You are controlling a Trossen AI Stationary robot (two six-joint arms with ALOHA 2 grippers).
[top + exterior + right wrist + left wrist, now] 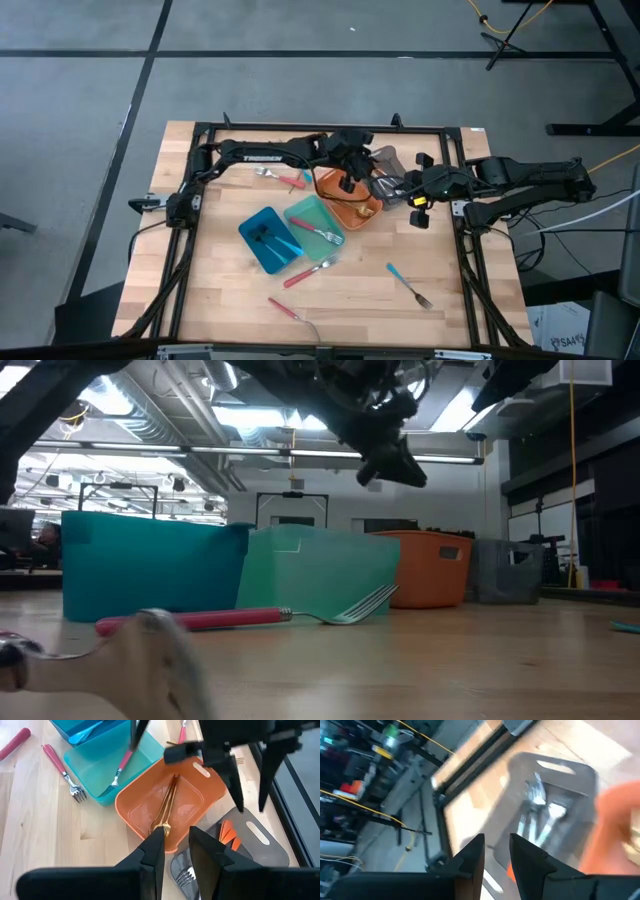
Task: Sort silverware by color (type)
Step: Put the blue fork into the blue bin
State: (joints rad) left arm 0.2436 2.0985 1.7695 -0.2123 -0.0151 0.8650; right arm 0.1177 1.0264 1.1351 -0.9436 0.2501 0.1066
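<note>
From the middle of the tabletop toward the back right sit four trays in a diagonal run: blue tray [268,240], teal tray [318,226], orange tray [347,196] and grey tray [388,168], the grey one closest to the back right corner. Blue one's got blue-handled pieces inside [85,732]. Teal holds a red-handled fork [120,767], long axis running roughly along the tray, tines toward the orange tray. Orange tray has a gold utensil [166,805] lying lengthwise down its middle. Grey tray has plain silver forks [536,810] plus something orange-handled [227,832].

Loose stuff: a red fork [305,274] just in front of the teal tray, another red one [290,311] near the front edge, a blue-handled fork [410,285] toward the front right pointing tines at the front right corner, and a couple pieces [283,178] by the back edge left of the orange tray.

Left gripper [347,183] hangs over the orange tray, fingers slightly apart, nothing in them. Right gripper [388,190] hovers above the grey tray's edge, same deal: a narrow gap, empty.
</note>
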